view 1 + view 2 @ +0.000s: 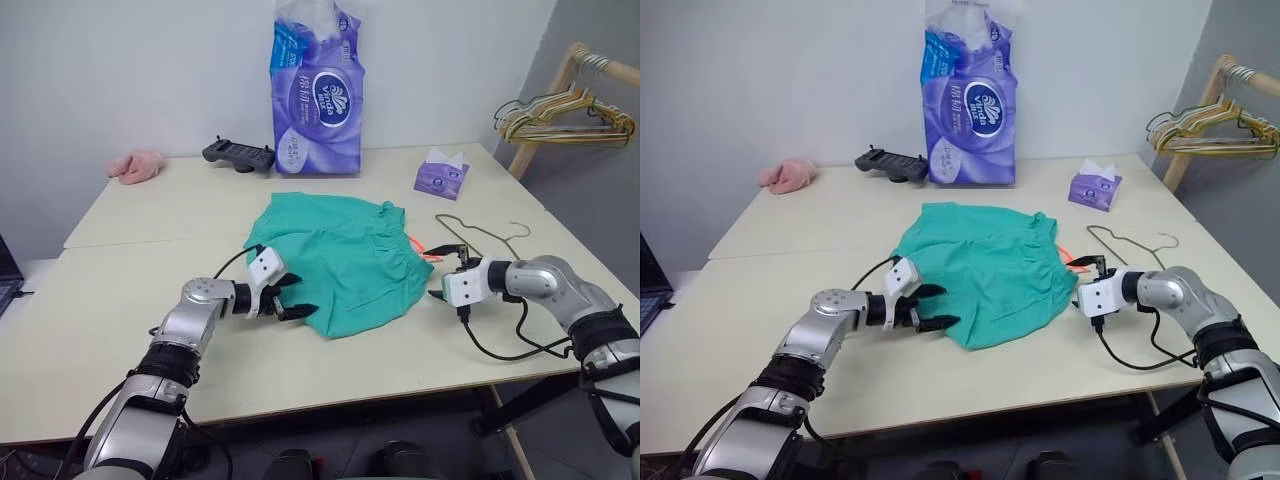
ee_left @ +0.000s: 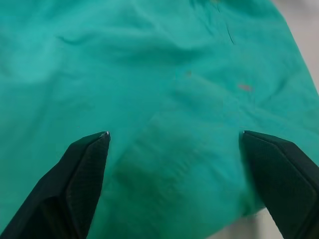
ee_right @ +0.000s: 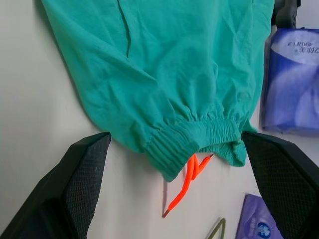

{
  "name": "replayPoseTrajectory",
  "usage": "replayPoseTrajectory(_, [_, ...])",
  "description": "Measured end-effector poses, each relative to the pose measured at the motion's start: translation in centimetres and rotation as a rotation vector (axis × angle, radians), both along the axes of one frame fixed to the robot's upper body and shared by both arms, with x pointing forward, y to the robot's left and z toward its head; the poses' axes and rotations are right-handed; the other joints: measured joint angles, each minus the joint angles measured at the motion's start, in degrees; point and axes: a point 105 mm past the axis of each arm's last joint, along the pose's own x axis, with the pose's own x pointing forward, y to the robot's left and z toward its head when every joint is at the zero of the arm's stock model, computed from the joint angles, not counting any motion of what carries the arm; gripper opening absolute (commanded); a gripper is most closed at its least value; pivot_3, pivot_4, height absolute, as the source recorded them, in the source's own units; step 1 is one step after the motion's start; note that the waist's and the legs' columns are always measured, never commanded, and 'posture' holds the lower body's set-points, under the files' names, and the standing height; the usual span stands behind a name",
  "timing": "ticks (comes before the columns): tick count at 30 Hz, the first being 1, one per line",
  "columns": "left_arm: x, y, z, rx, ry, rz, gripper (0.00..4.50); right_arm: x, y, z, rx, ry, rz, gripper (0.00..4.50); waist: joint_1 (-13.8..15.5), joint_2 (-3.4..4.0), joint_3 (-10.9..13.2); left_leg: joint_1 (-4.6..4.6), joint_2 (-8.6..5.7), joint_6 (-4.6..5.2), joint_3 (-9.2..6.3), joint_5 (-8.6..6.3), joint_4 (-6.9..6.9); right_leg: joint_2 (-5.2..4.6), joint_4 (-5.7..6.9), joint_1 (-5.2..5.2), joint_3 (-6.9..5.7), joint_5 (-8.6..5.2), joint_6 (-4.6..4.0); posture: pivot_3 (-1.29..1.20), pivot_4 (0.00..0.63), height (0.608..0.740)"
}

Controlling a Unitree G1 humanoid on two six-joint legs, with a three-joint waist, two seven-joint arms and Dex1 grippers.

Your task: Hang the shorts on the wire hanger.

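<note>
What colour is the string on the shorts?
Bright orange drawstring on the teal-green shorts; clearest in the right wrist view.

The shorts [image 1: 345, 260] lie flat mid-table, the wire hanger [image 1: 478, 236] just to their right. Both grippers, left gripper [image 1: 290, 297] and right gripper [image 1: 448, 272], flank the shorts, jaws apart.

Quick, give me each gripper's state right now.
Left gripper: open, holding nothing, over the shorts.
Right gripper: open, holding nothing, pointed at the shorts' waistband.

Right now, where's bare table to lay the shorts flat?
Free: the wide strip between the pink cloth and the shorts, and the near edge by the left gripper. Crowded: right side, wire hanger, right gripper, tissue box.
</note>
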Motion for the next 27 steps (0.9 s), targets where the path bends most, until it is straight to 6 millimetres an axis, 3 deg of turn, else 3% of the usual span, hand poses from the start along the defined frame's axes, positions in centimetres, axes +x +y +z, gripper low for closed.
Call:
replayPoseTrajectory(3, [0.5, -0.1, 0.6, 0.012, -0.015, -0.022, 4.5, 0.6, 0.2, 0.2, -0.029, -0.031, 0.011, 4.47, -0.1, -0.01, 0.0, 0.05, 0.0, 0.0, 0.09, 0.0, -0.02, 0.0, 0.0, 0.0, 0.09, 0.0, 0.0, 0.06, 0.011, 0.74])
replayPoseTrajectory(7, [1.0, -0.4, 1.2, 0.017, -0.031, -0.044, 4.5, 0.7, 1.2, -1.3, -0.078, -0.049, 0.053, 4.47, -0.2, -0.03, 0.0, 0.26, 0.01, 0.01, 0.53, -0.01, -0.11, 0.0, 0.03, 0.01, 0.54, 0.0, 0.02, 0.06, 0.011, 0.74])
replayPoseTrajectory(14, [-0.2, 0.1, 0.5, 0.053, 0.034, -0.119, 4.5, 1.1, 1.3, -2.0, -0.167, -0.087, 0.105, 4.47, -1.0, -0.1, -0.1, 0.36, 0.0, 0.04, 0.69, -0.02, -0.11, 0.04, 0.04, 0.01, 0.79, 0.0, 0.07, 0.08, 0.006, 0.74])
replayPoseTrajectory(18, [-0.9, 1.2, -0.1, 0.106, 0.061, -0.139, 3.58, 1.2, 1.7, -2.1, -0.163, -0.091, 0.114, 4.5, -1.3, -0.21, -0.1, 0.38, 0.04, 0.04, 0.69, -0.02, -0.12, 0.06, 0.05, 0.01, 0.8, 0.0, 0.07, 0.09, 0.001, 0.74])
replayPoseTrajectory(19, [-0.9, 1.4, -0.1, 0.113, 0.064, -0.139, 3.29, 1.3, 1.9, -2.1, -0.165, -0.089, 0.119, 4.31, -1.4, -0.27, -0.2, 0.38, 0.06, 0.04, 0.69, -0.02, -0.12, 0.08, 0.05, 0.01, 0.79, 0.0, 0.07, 0.09, 0.001, 0.74])
replayPoseTrajectory(22, [-0.9, 1.6, 0.0, 0.123, 0.053, -0.141, 2.37, 1.2, 2.3, -2.4, -0.166, -0.078, 0.133, 3.54, -1.4, -0.31, -0.2, 0.39, 0.07, 0.04, 0.69, -0.02, -0.14, 0.09, 0.05, 0.0, 0.79, 0.0, 0.08, 0.09, 0.001, 0.74])
replayPoseTrajectory(27, [-0.5, 1.9, 0.0, 0.13, 0.033, -0.122, 0.69, 1.0, 2.8, -2.7, -0.164, -0.073, 0.158, 1.68, -1.3, -0.31, -0.2, 0.37, 0.05, 0.04, 0.68, -0.02, -0.14, 0.07, 0.05, -0.01, 0.79, 0.01, 0.09, 0.1, 0.001, 0.74])
